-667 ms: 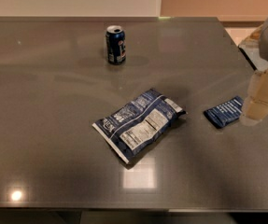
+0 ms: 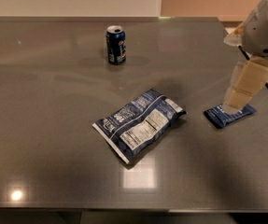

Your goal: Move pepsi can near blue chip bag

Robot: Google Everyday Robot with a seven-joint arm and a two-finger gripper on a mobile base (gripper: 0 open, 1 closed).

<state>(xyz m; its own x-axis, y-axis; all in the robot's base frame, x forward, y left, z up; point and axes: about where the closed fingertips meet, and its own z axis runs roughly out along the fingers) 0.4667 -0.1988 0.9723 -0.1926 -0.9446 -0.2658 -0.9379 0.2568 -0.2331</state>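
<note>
Status at this moment: the gripper (image 2: 235, 98) hangs at the right edge of the table (image 2: 40, 125), high over a small flat blue packet (image 2: 221, 119), and it holds nothing that I can see. It is spread fully open.

Change noted: against the frame from a moment ago, the gripper has shifted slightly left and now overlaps the far edge of the small packet. Nothing on the table has moved.

Task items: the pepsi can (image 2: 116, 44) stands upright toward the far side of the table, left of centre, and is untouched. The blue chip bag (image 2: 140, 123) lies flat near the middle with its label panel up, well apart from the can. The gripper is well apart from the can too, across the table to the right.

Assessment: the approach has, in my judgement, only begun; no part of the task is done. The small packet is not the target, and I would guard against brushing it while swinging across. Next, I expect a long reach left and away to the can.
</note>
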